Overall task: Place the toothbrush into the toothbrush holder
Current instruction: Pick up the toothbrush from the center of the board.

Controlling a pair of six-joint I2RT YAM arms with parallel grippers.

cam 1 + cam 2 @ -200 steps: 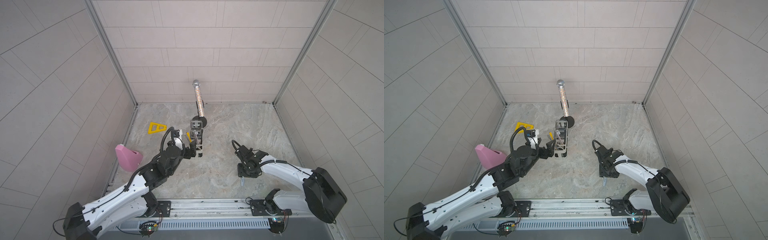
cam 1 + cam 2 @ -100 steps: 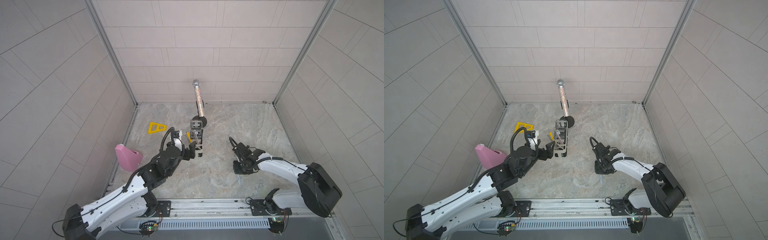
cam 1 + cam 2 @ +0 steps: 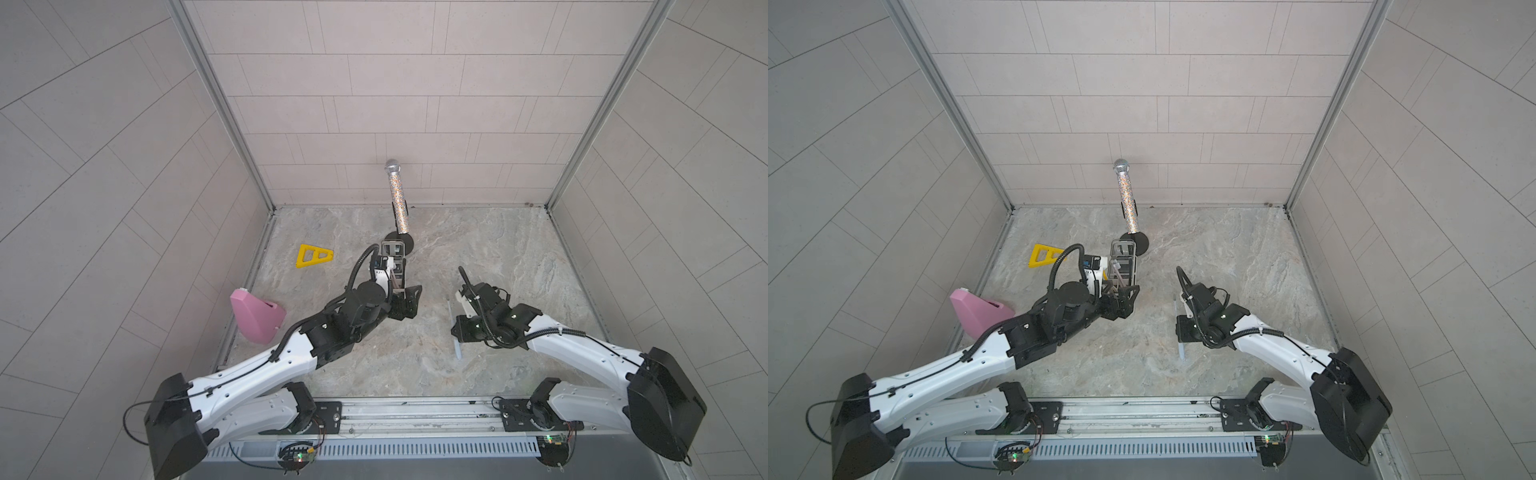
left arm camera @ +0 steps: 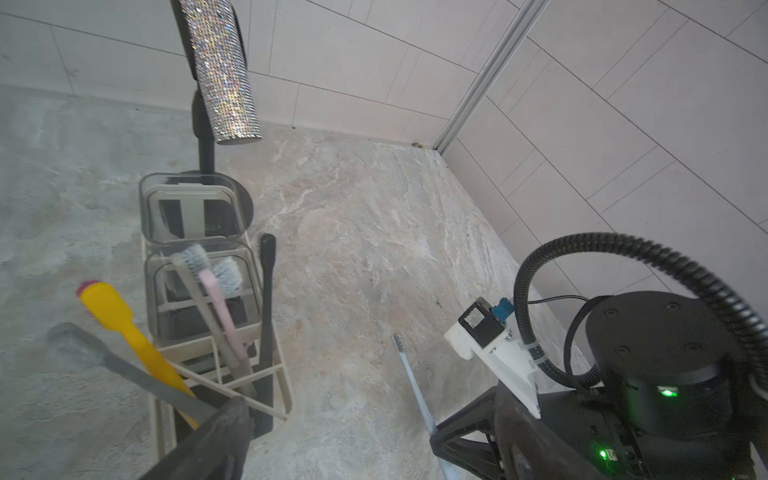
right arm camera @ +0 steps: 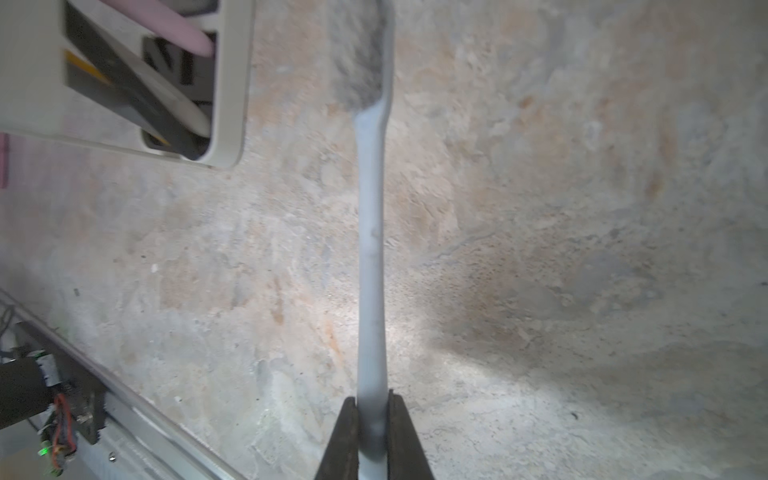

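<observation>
A pale blue toothbrush (image 5: 371, 249) lies low over the marble floor, bristle end pointing at the back wall. My right gripper (image 5: 371, 401) is shut on its handle. In both top views the toothbrush (image 3: 458, 351) (image 3: 1180, 351) pokes out either side of the right gripper (image 3: 460, 332) (image 3: 1183, 328). The toothbrush holder (image 3: 395, 266) (image 3: 1122, 266) (image 4: 232, 384), a cream frame with clear cups, stands to its left with several brushes in it. My left gripper (image 3: 405, 301) (image 4: 365, 453) is open at the holder's near end, nothing between its fingers.
A glittery microphone (image 3: 397, 195) on a black round stand rises just behind the holder. A yellow triangular piece (image 3: 313, 257) lies at the back left. A pink container (image 3: 255, 316) leans by the left wall. Tiled walls close three sides.
My right gripper has stayed shut on the toothbrush handle, carrying it a little left and back. The left arm has moved to the right and stays open.
</observation>
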